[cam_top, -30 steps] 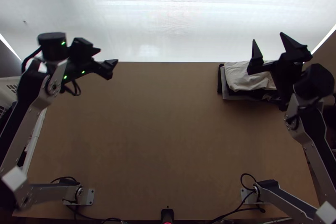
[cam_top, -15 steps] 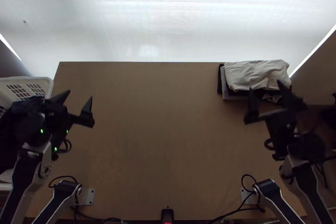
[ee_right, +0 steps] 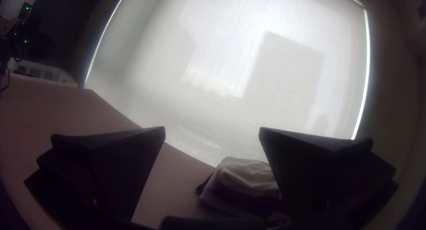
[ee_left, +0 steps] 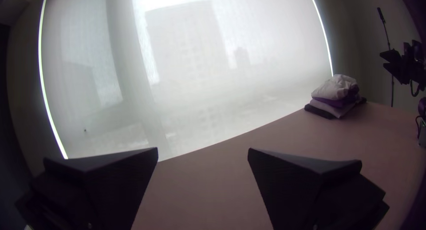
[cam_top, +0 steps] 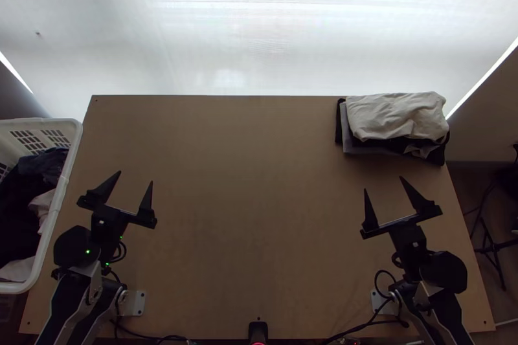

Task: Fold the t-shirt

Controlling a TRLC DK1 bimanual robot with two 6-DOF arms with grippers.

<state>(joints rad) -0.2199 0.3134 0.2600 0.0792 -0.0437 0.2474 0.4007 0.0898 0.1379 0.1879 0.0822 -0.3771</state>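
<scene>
In the top view my left gripper [cam_top: 136,177] stands open over the table's left part, nothing between its fingers; the left wrist view shows the same gripper [ee_left: 203,149] with its fingers wide apart. My right gripper [cam_top: 383,184], also open and holding nothing, is over the right part, nearer the arms' bases than the clothes; in the right wrist view this gripper [ee_right: 212,128] has its fingers spread. A stack of folded clothes lies at the table's far right corner: a cream cloth [cam_top: 392,115] on top, grey cloth [cam_top: 358,147] and black ones beneath. Which one is a t-shirt I cannot tell.
A white basket [cam_top: 54,206] holding dark and light clothes stands at the table's left edge. The wooden table [cam_top: 252,183] has bare surface between the arms. A small black device [cam_top: 258,331] and cables lie at the near edge. A pale blind hangs behind the far edge.
Both arms have drawn back toward their bases, their grippers staying open. The right gripper has moved off the stack of clothes, and the basket at the left is more in sight.
</scene>
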